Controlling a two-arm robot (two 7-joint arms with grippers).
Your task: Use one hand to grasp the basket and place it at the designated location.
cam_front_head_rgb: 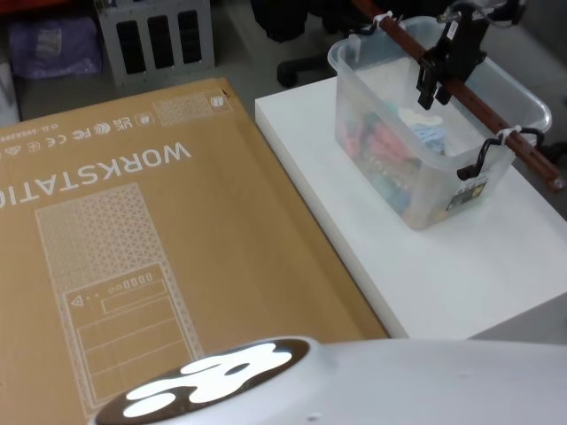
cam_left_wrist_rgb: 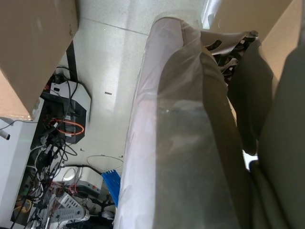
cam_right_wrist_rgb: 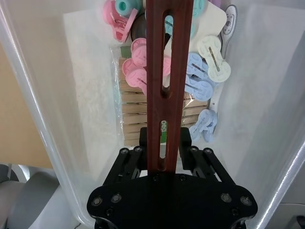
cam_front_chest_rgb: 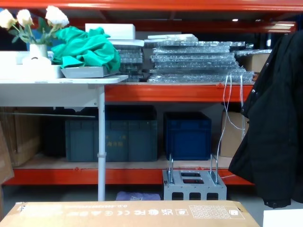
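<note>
The basket (cam_front_head_rgb: 416,181) is a clear plastic tub standing on the white table (cam_front_head_rgb: 461,266) at the right of the head view. Its reddish-brown bar handle (cam_front_head_rgb: 478,111) runs across the top on black hooks with white zip ties. My right gripper (cam_front_head_rgb: 431,87) hangs over the tub's middle, and its black fingers are opening on both sides of the bar. In the right wrist view the handle (cam_right_wrist_rgb: 164,71) runs straight into the right gripper (cam_right_wrist_rgb: 164,145), and its fingers (cam_right_wrist_rgb: 140,150) are on either side of the bar. Pink and blue clips and wooden pegs (cam_right_wrist_rgb: 143,109) lie inside the tub.
A large flat cardboard box (cam_front_head_rgb: 133,248) printed WORKSTATION lies left of the table and touches its edge. The chest view looks over the box's top (cam_front_chest_rgb: 128,213) to red shelving, dark blue crates (cam_front_chest_rgb: 187,135) and a black coat (cam_front_chest_rgb: 274,132). A grey rack (cam_front_head_rgb: 159,35) stands behind.
</note>
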